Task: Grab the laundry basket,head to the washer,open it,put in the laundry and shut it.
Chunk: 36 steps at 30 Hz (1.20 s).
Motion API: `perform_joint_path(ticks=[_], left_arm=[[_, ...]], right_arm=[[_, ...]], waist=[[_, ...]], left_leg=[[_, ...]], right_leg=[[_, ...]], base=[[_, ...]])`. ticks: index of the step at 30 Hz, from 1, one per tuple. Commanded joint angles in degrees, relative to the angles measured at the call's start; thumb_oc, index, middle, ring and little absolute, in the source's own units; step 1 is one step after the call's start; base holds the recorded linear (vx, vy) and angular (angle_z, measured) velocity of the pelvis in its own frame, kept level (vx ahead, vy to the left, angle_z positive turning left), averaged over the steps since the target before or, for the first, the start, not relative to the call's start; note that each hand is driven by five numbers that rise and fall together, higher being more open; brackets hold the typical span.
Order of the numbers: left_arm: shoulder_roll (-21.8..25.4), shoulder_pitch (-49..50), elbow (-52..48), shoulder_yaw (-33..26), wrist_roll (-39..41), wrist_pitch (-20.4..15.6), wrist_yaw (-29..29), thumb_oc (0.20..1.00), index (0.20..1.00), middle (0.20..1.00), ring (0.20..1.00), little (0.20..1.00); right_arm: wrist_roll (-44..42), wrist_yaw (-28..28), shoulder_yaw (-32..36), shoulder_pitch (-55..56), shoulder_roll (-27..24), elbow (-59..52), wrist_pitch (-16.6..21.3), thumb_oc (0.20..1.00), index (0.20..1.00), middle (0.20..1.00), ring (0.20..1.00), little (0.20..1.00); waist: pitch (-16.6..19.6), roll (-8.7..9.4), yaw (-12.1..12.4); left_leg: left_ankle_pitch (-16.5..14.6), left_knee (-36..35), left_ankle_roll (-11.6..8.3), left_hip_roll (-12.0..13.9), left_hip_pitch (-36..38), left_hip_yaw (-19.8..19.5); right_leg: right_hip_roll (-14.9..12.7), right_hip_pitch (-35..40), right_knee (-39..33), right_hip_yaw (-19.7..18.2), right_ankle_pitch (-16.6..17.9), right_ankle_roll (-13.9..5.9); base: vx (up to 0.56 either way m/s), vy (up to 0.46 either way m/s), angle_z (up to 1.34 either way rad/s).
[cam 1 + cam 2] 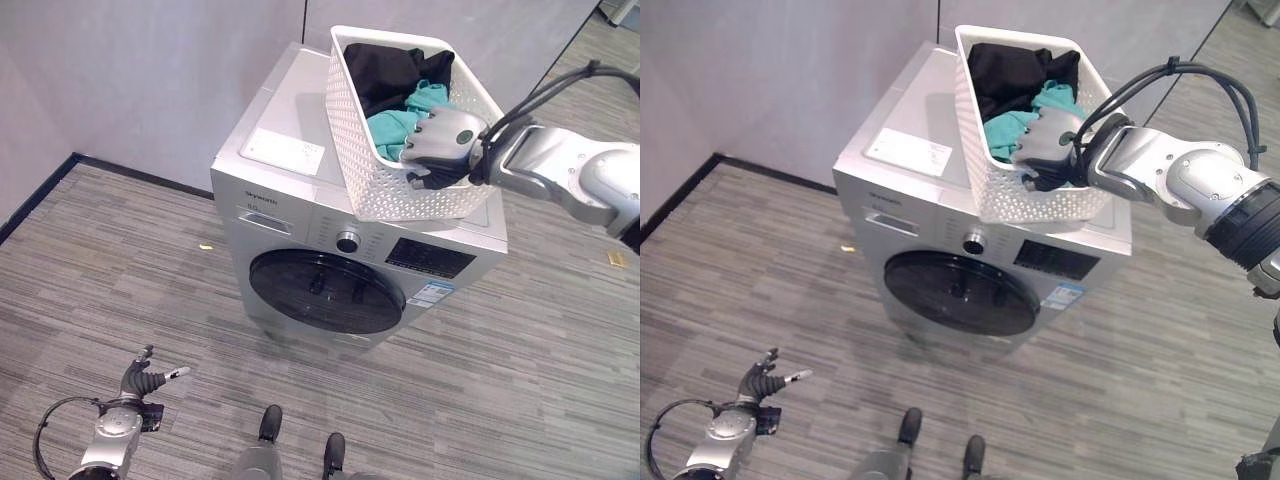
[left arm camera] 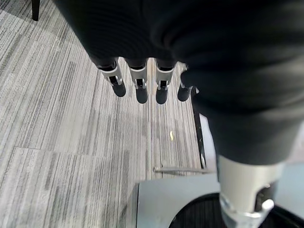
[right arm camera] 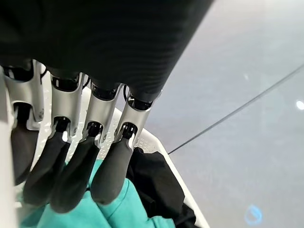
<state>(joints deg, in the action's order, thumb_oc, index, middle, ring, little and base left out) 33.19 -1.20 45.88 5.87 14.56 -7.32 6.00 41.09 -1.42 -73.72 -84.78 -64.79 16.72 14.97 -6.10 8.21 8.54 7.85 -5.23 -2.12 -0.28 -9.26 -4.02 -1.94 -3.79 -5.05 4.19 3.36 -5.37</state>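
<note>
A floor (image 1: 120, 260) of grey striped carpet tiles is seen, bounded at the back by pale grey wall panels (image 1: 150, 70) with a dark skirting strip along their foot. A silver front-loading washer (image 1: 290, 215) is set against that wall, its round dark door (image 1: 325, 290) closed and facing the robot. A small yellowish scrap (image 1: 205, 246) lies on the floor just beside the washer's left corner. Open carpet is left on both sides of the machine and in front of it.

The white perforated laundry basket (image 1: 355, 150) is set on the washer's flat top, toward the right and front, its front end near the top's front edge. Black clothing (image 1: 385, 70) and teal clothing (image 1: 400, 120) are piled inside it.

The right arm is stretched in from the right, and the right hand (image 1: 445, 140) is placed at the basket's front rim. In the right wrist view its fingers (image 3: 111, 171) are seen curved down over the teal cloth inside; whether the rim is truly gripped cannot be told with certainty, though it appears hooked over.

The left hand (image 1: 145, 378) is held low over the floor at the lower left, well apart from the washer, its fingers (image 2: 140, 88) loosely straight and holding nothing.
</note>
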Motion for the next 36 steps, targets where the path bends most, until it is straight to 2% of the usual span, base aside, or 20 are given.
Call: perform_joint_path(ticks=[1, 5, 16, 23, 26, 32, 33, 34, 35, 36], left_arm=[[2.46, -3.93, 0.8, -0.15, -2.36, -1.48, 0.15, 1.0, 1.0, 1.0, 1.0, 1.0], [2.22, -3.85, 1.47, 0.85, -2.5, -1.42, -0.2, 1.0, 1.0, 1.0, 1.0, 1.0], [0.67, -2.25, 2.72, 1.52, -2.53, -1.73, -0.66, 1.0, 1.0, 1.0, 1.0, 1.0], [-0.59, -1.41, 2.98, 0.51, -2.62, -1.5, -0.49, 1.0, 1.0, 1.0, 1.0, 1.0], [-1.48, -1.42, 3.72, 0.52, -2.78, -1.09, -0.56, 1.0, 1.0, 1.0, 1.0, 1.0], [-1.67, -1.54, 3.9, 1.03, -3.18, -0.96, -0.55, 1.0, 1.0, 1.0, 1.0, 1.0], [-1.99, -1.56, 3.93, 1.02, -3.24, -0.97, -0.55, 1.0, 1.0, 1.0, 1.0, 1.0], [-2.35, -1.3, 3.74, 0.98, -3.12, -1.07, -0.6, 1.0, 1.0, 1.0, 1.0, 1.0], [-2.84, -1.22, 4.03, 0.84, -3.33, -1.14, -0.49, 1.0, 1.0, 1.0, 1.0, 1.0], [-2.85, -1.2, 4.06, 0.85, -3.35, -1.16, -0.48, 1.0, 1.0, 1.0, 1.0, 1.0]], right_arm=[[6.06, 0.78, -6.5, 1.77, -3.36, 1.99, 1.62, 0.2, 0.2, 0.2, 0.2, 0.2], [9.54, 2.23, -6.5, 3.23, -4.25, 5.49, 1.04, 0.2, 0.2, 0.2, 0.2, 0.2], [11.64, 5.33, -6.5, 5.93, -6.79, 16.72, -1.88, 0.2, 0.2, 0.2, 0.2, 0.2], [12.37, 5.4, -6.5, 5.36, -8.33, 8.13, -0.75, 0.2, 0.2, 0.2, 0.2, 0.2], [12.52, 5.95, -6.5, 5.1, -8.08, 2.08, 1.01, 0.2, 0.2, 0.2, 0.2, 0.2], [11.22, 6.66, -6.5, 6.39, -8.96, -0.54, 2.1, 0.2, 0.2, 0.2, 0.2, 0.2], [10.88, 6.84, -6.5, 7.22, -9.16, 0.23, 2.05, 0.266, 0.266, 0.266, 0.266, 0.266], [10.56, 7.01, -6.5, 7.87, -9.11, 1.52, 1.58, 0.633, 0.633, 0.633, 0.633, 0.633], [9.79, 7.06, -6.5, 8.23, -9.11, 2.77, 1.17, 0.74, 0.74, 0.74, 0.74, 0.74], [9.81, 7.14, -6.5, 8.28, -9.03, 2.89, 1.18, 0.94, 0.94, 0.94, 0.94, 0.94]], waist=[[-1.21, 3.53, 0.17], [-0.9, 3.83, -0.02], [0.22, 1.93, -0.78], [0.74, 1.45, -1.15], [0.98, 1.56, -1.3], [1.13, 1.56, -1.37], [1.18, 1.29, -1.48], [1.26, 0.9, -1.63], [1.39, 0.37, -1.87], [1.41, 0.36, -1.85]], left_leg=[[-3.74, 0.23, -1.61, 1.1, -1.04, -2.48], [-3.72, 0.23, -1.77, 1.32, -0.8, -3.04], [-4.05, 0.23, -1.89, 1.37, 0.34, -3.52], [-4.36, 0.23, -1.81, 1.58, 0.88, -3.5], [-4.68, 0.23, -1.8, 1.8, 1.41, -3.41], [-4.81, 0.23, -1.83, 1.92, 1.77, -3.44], [-4.85, 0.23, -1.83, 1.9, 1.79, -3.38], [-4.92, 0.23, -1.84, 1.94, 1.95, -3.24], [-4.97, 0.23, -1.84, 1.97, 2.03, -3.1], [-4.98, 0.23, -1.84, 1.99, 2.04, -3.09]], right_leg=[[-3.78, 2.51, 0.82, 0.62, -2.78, -3.4], [-3.49, 2.95, 0.71, 0.99, -3.19, -3.19], [-3.31, 4.14, 0.46, 0.93, -3.75, -2.85], [-3.09, 4.54, 0.36, 0.7, -4.09, -2.72], [-2.95, 4.88, 0.32, 0.62, -4.45, -2.54], [-2.69, 5.16, 0.27, 0.6, -4.76, -2.42], [-2.68, 5.2, 0.22, 0.55, -4.73, -2.44], [-2.69, 5.21, 0.22, 0.49, -4.65, -2.45], [-2.72, 5.27, 0.21, 0.43, -4.65, -2.45], [-2.7, 5.27, 0.21, 0.41, -4.64, -2.45]], base=[[0.03, -0.045, 0.01], [0.04, -0.034, 0.06], [0.03, -0.01, 0.04], [0.0, -0.002, 0.0], [0.02, -0.007, 0.0], [0.0, 0.0, 0.0], [0.0, 0.0, 0.0], [0.0, 0.0, 0.0], [0.0, 0.0, 0.0], [0.0, 0.0, 0.0]])
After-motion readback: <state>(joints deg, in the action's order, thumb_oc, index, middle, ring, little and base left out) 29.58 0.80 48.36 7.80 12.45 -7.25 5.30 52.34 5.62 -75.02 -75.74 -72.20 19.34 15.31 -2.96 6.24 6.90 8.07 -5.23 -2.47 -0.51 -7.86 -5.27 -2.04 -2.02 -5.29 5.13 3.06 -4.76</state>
